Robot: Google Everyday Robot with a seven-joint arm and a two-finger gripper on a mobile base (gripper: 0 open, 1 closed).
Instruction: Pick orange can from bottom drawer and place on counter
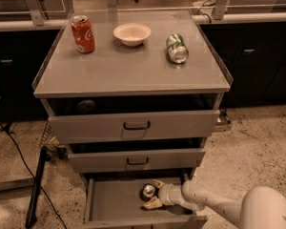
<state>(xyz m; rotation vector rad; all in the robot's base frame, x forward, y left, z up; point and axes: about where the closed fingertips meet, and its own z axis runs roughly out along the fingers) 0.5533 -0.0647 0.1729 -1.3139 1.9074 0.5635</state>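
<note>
1 end effector in bottom drawer — glossy counter, speckled floor

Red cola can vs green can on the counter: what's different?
Pose: the red cola can stands upright; the green can lies on its side, silver end toward the camera. Place: the red cola can is left of the bowl, the green can right of it. Both rest on the counter; the gripper is down in the bottom drawer at the orange can.
</note>
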